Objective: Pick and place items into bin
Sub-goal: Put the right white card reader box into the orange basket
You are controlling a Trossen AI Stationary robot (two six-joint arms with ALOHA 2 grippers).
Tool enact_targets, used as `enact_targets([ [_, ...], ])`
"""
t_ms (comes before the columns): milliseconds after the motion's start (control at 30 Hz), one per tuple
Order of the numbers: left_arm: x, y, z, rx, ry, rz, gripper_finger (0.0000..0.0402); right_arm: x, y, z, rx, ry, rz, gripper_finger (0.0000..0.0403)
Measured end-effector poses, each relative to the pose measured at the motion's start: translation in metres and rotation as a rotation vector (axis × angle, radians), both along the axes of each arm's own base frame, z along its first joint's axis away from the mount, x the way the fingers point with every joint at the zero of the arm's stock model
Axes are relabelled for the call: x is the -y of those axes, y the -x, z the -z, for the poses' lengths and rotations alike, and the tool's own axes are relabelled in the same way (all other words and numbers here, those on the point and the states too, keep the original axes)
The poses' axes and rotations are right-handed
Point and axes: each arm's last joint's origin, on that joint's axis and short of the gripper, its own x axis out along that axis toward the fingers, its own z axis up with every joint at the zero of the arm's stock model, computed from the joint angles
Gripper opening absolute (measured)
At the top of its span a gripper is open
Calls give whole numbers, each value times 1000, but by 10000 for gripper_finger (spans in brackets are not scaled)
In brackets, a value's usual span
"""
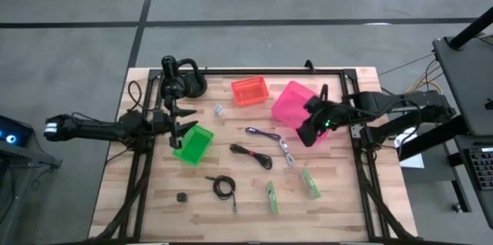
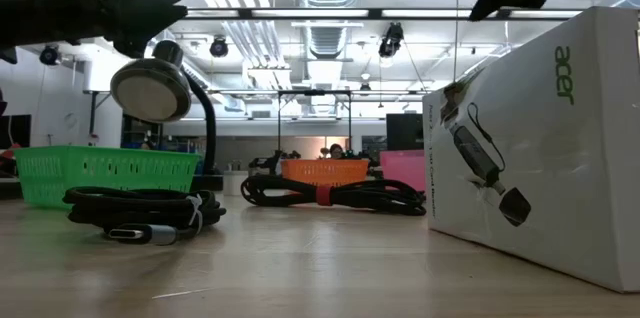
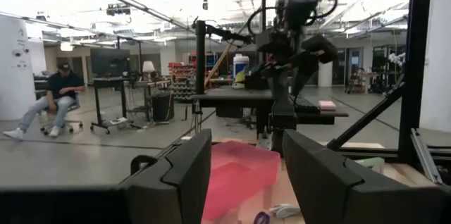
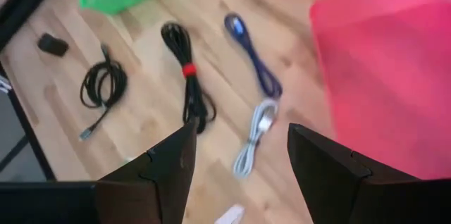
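My left gripper (image 1: pixel 182 127) hangs open above the table's left part, just beside the green bin (image 1: pixel 193 145); its fingers frame the pink bin (image 3: pixel 243 171) in the wrist view. My right gripper (image 1: pixel 311 131) is open too, above the pink bin's (image 1: pixel 293 104) near corner. Its wrist view looks down on a purple cable (image 4: pixel 252 53), a black cable with a red tie (image 4: pixel 187 76), a pale cable (image 4: pixel 255 136) and a coiled black cable (image 4: pixel 103 86). Two green packets (image 1: pixel 272 196) (image 1: pixel 310 183), a tiny black block (image 1: pixel 182 197) and a tiny white piece (image 1: pixel 219 109) lie flat on the wood.
An orange bin (image 1: pixel 250 91) sits at the far side between the green and pink bins. A black stand with a round head (image 1: pixel 182 83) rises at the far left. In the low view a white box printed "acer" (image 2: pixel 540 148) stands close by. A black frame (image 1: pixel 350 149) borders the table.
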Motion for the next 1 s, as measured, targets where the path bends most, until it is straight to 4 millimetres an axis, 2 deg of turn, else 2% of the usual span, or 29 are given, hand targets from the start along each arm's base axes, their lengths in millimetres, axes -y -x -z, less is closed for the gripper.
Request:
enact_targets([
  [400, 0, 0, 0, 4, 0, 0, 162, -50, -28, 16, -276, -254, -8, 210],
  [600, 0, 0, 1, -1, 0, 0, 162, -74, -32, 32, -393, -246, 3, 210],
  [800, 0, 0, 3, 4, 0, 1, 162, -94, -35, 44, -439, -235, 51, 210],
  [1000, 0, 1, 1, 26, -1, 1, 162, -104, -37, 54, -457, -197, 72, 210],
])
